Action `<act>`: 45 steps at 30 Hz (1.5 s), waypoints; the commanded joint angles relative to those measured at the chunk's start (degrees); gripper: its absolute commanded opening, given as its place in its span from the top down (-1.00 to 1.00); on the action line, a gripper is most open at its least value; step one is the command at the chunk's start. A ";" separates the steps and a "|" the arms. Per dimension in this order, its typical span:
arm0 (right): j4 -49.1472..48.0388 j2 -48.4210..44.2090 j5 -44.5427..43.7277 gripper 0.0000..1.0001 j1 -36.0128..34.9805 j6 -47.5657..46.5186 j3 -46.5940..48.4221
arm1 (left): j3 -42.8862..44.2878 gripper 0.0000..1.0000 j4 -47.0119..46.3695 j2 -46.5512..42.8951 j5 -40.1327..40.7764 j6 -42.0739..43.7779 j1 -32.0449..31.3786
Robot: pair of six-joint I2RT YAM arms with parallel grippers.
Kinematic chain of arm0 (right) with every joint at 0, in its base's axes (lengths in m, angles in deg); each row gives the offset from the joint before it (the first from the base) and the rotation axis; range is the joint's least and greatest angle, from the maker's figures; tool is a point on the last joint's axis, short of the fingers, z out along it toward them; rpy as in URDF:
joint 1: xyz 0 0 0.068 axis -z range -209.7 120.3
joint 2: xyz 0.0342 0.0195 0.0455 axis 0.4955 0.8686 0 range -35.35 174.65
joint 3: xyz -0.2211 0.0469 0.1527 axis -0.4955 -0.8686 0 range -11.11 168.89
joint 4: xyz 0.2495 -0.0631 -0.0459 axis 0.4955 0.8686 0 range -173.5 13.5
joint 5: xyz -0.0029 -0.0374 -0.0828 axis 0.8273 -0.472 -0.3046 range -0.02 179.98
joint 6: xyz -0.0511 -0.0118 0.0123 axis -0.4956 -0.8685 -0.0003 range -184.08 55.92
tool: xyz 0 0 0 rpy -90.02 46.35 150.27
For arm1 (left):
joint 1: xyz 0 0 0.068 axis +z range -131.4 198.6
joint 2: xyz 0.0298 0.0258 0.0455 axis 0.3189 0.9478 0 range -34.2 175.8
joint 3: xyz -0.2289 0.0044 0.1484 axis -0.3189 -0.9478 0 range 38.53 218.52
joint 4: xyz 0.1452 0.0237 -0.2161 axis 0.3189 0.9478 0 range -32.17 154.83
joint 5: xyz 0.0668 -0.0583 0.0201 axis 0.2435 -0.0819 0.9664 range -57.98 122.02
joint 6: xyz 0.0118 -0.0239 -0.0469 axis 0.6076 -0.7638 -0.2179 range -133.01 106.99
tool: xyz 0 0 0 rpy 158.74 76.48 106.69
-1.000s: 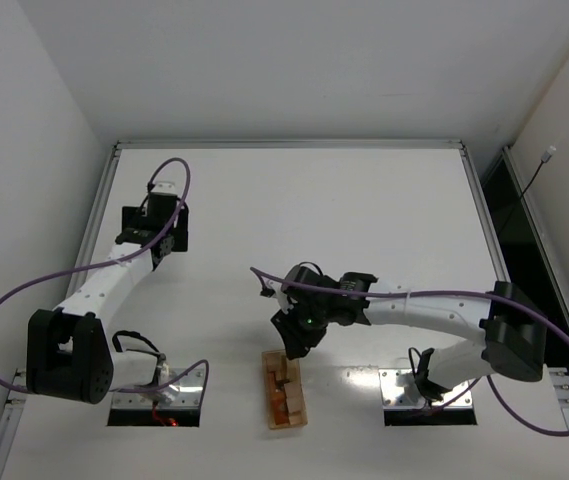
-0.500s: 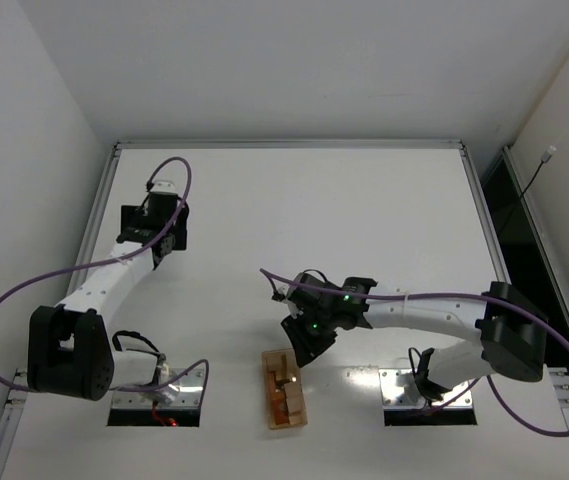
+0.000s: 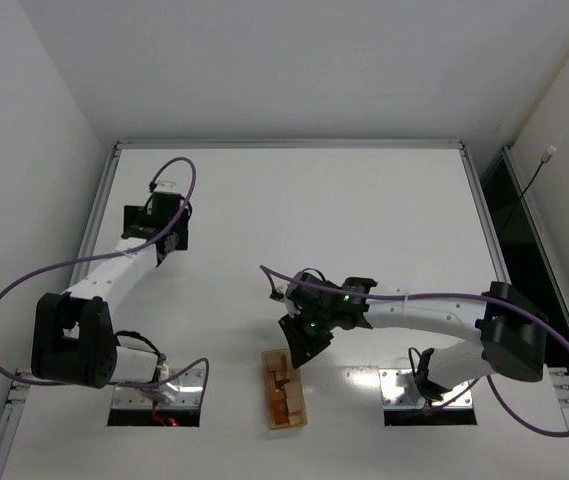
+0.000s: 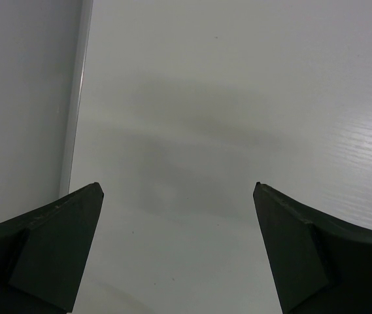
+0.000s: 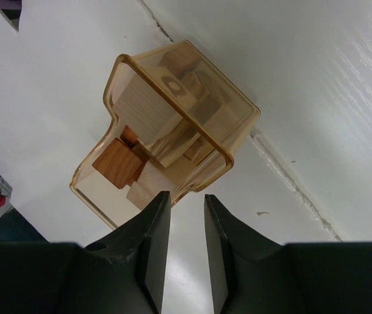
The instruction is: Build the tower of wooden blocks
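Tan and reddish-brown wood blocks (image 5: 117,165) lie jumbled inside a translucent amber tray (image 5: 235,114). The right gripper (image 5: 187,216) is barely parted, empty; the left gripper (image 4: 178,190) gapes wide

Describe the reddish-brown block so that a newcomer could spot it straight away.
At the middle of the white table's near edge sits a see-through amber tray. Low on its left in the right wrist view lies a cube, reddish-brown where the blocks beside it are pale tan.
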 commanded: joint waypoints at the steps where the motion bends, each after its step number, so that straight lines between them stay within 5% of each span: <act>1: -1.48 0.56 0.09 0.52 0.11 1.82 0.09 | 1.91 -1.00 -1.95 0.66 1.83 -0.26 0.50; 18: 0.28 5.58 -5.71 0.55 0.64 4.46 0.08 | 1.91 -1.00 -3.01 2.77 3.68 -0.26 1.03; 22: 0.81 6.81 -7.81 0.79 0.64 4.46 0.08 | 1.91 -1.00 -3.01 3.29 4.21 -0.26 1.55; 23: 0.81 6.81 -9.04 0.98 0.64 4.46 0.08 | 1.91 -1.00 -3.01 3.29 4.21 -0.26 1.55; 28: 1.51 6.81 -12.21 1.00 1.33 3.76 2.00 | 2.44 -1.00 -3.01 3.82 4.21 -0.78 2.08; 39: 2.66 5.05 -30.14 1.00 9.33 -8.27 12.21 | 4.20 -1.00 -0.29 4.35 3.06 -1.32 2.08; 45: -2.25 6.19 -41.38 1.00 13.90 -22.67 17.65 | 6.39 -1.00 1.64 4.35 3.06 -1.84 2.08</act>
